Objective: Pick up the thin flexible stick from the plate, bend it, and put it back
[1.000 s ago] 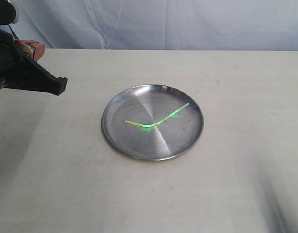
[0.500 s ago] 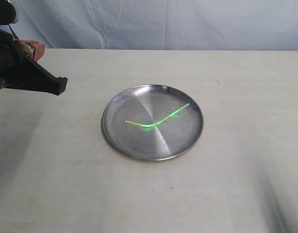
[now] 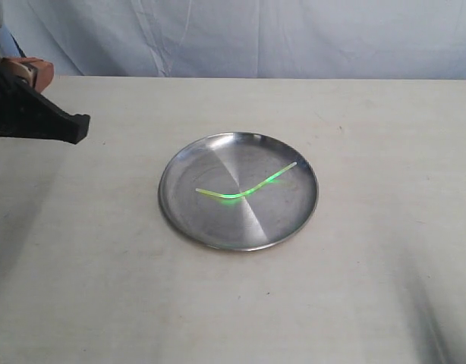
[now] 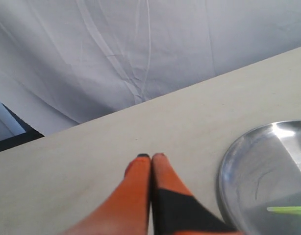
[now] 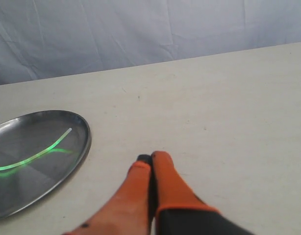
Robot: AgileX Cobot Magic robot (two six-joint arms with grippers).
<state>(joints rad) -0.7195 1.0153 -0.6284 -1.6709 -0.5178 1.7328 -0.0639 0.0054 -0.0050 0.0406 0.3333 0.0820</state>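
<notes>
Bent stick at rest in its dish, both hands standing clear. The thin flexible stick [image 3: 244, 188] lies inside the plate [image 3: 210, 224], flat on the steel floor and within the raised rim. It forms a shallow V, with its bright green elbow near the plate's centre, and it is the only thing the plate holds. From that bend, and from the stick lying free in the dish, I judge that the bending and the return are done and that little or nothing of the task is left. My left hand [image 4: 150, 157] has its two orange fingers pressed together tip to tip and grips nothing. It hangs above the bare counter [image 3: 354, 303], with the plate off to one side of its fingertips and well apart from them, and the stick beyond the plate's near rim. My right hand [image 5: 151, 156] is likewise pinched closed and empty, over the counter on the plate's opposite side, with the rim to the side of its fingertips and apart from them. I read this placing as deliberate: off the dish, neither hand can nudge the plate or flick the light, springy rod out. A pale cloth backdrop [image 3: 294, 38] closes the counter's far edge, ahead of both hands.
</notes>
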